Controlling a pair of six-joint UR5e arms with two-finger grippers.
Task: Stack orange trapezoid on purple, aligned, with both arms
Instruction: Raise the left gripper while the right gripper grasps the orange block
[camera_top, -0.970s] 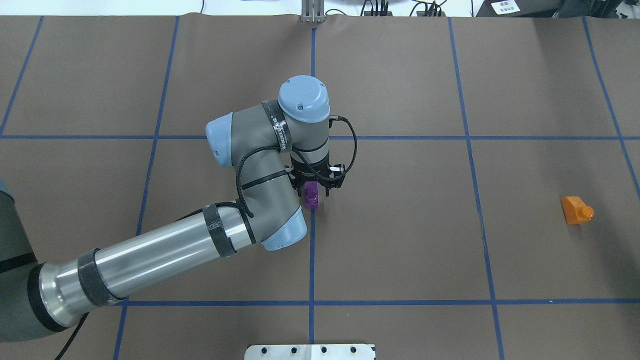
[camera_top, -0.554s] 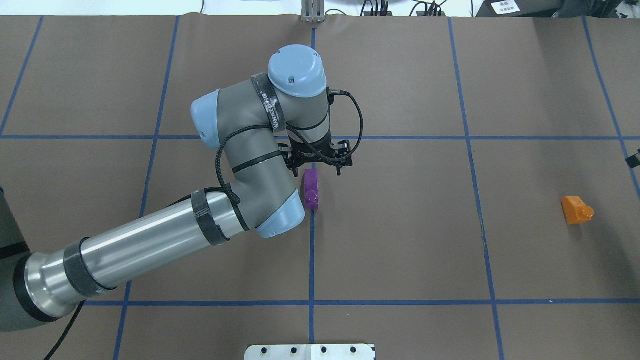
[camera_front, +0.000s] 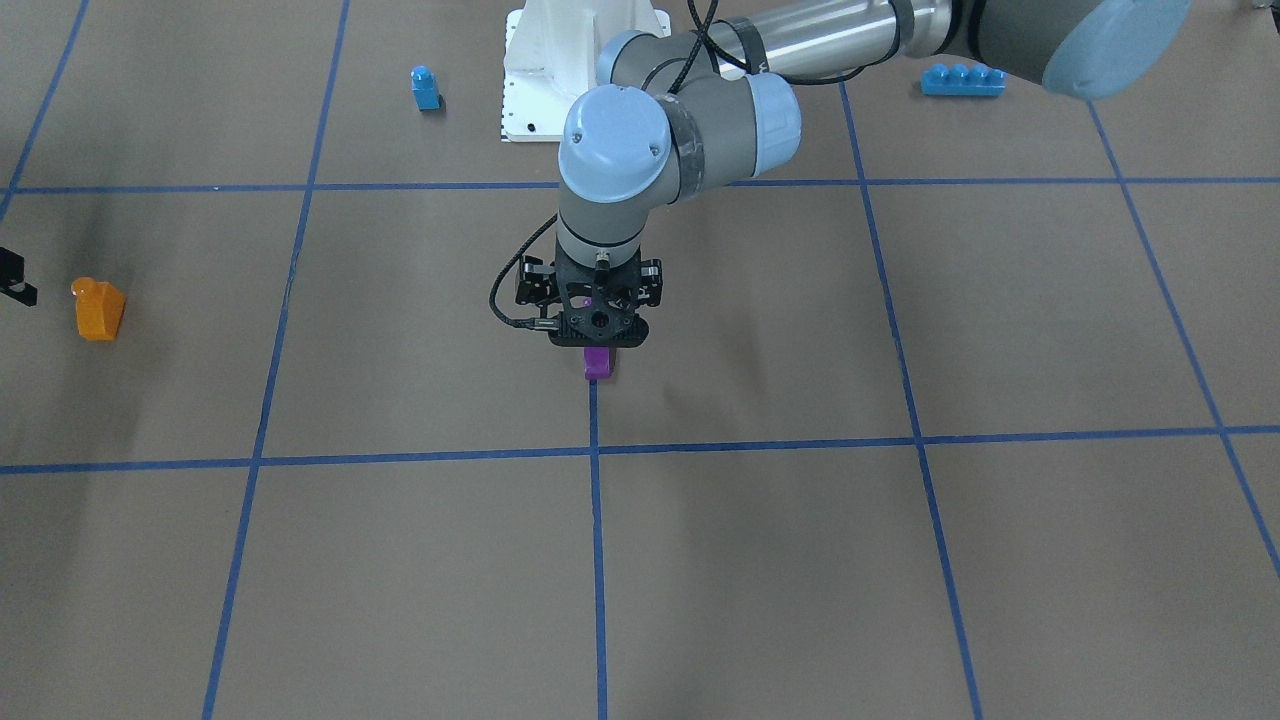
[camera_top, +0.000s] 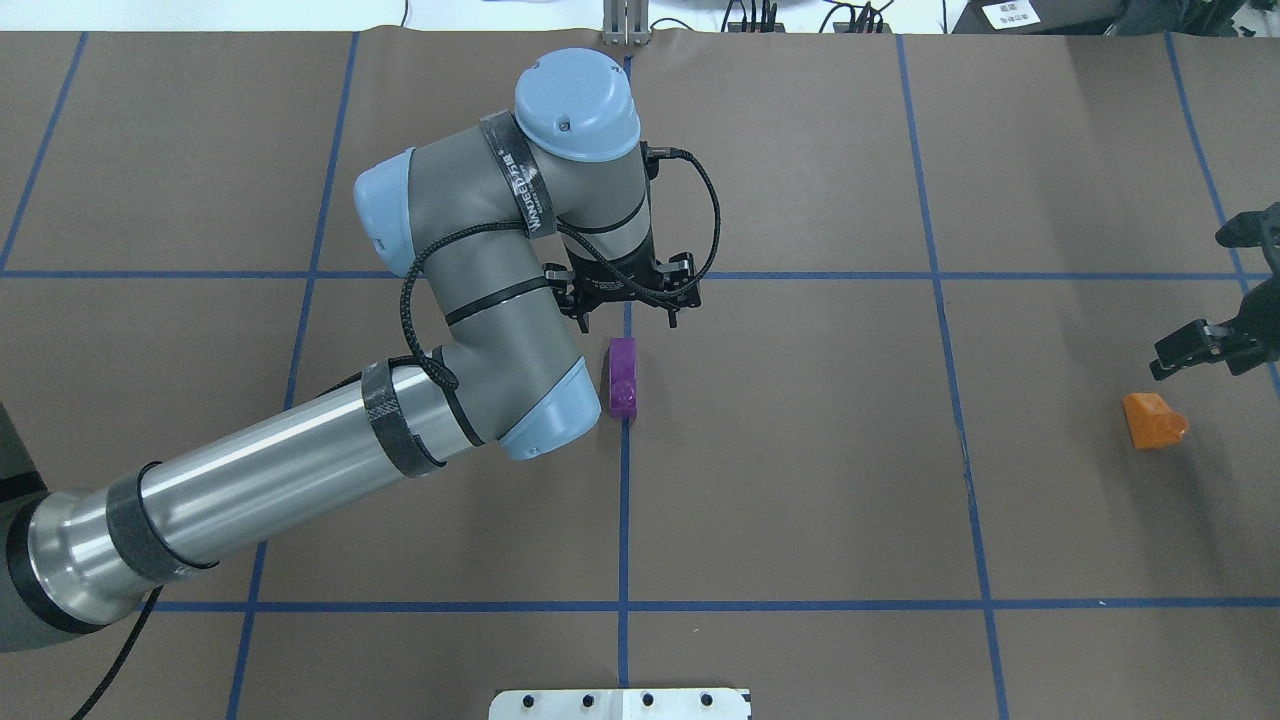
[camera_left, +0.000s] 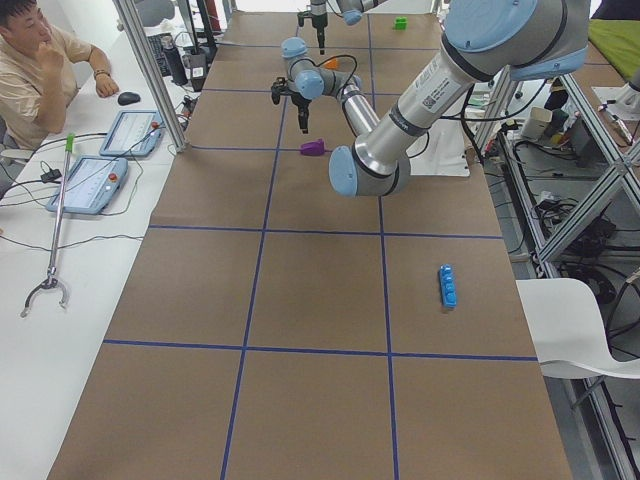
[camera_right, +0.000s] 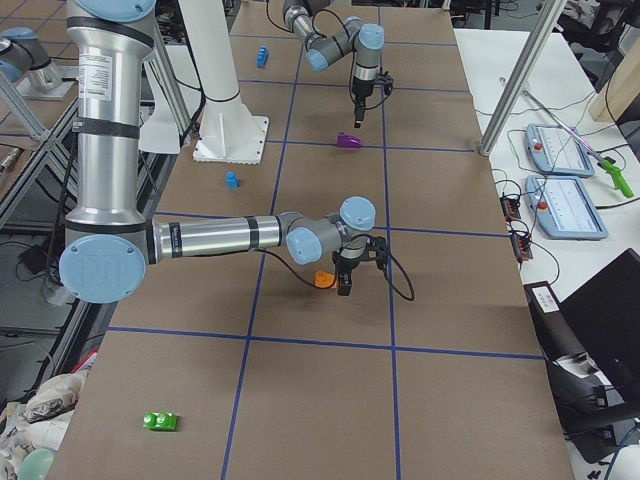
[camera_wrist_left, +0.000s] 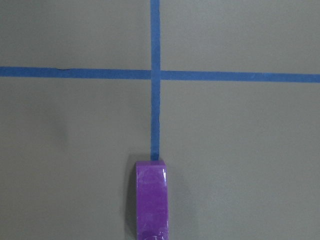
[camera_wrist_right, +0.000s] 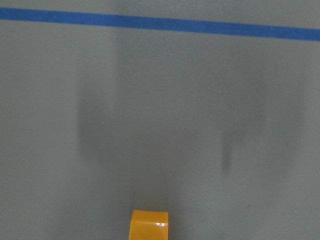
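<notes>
The purple brick (camera_top: 622, 378) lies on the table on the centre blue tape line, with nothing touching it. It also shows in the front view (camera_front: 597, 364) and at the bottom of the left wrist view (camera_wrist_left: 151, 200). My left gripper (camera_top: 628, 312) hangs open and empty above the table, just beyond the brick's far end. The orange trapezoid (camera_top: 1152, 421) lies on its side at the far right, and it shows in the right wrist view (camera_wrist_right: 149, 226). My right gripper (camera_top: 1195, 300) is open above the table just beyond it, and empty.
A small blue single-stud brick (camera_front: 426, 87) and a long blue brick (camera_front: 962, 80) lie near the white pedestal (camera_front: 585, 60). A green brick (camera_right: 160, 421) lies at the table's near end in the right view. An operator (camera_left: 40, 60) sits beside the table.
My left gripper has risen and drawn back from around the purple brick, which stays put on the tape line. My right gripper has come in from the right edge near the orange trapezoid.
</notes>
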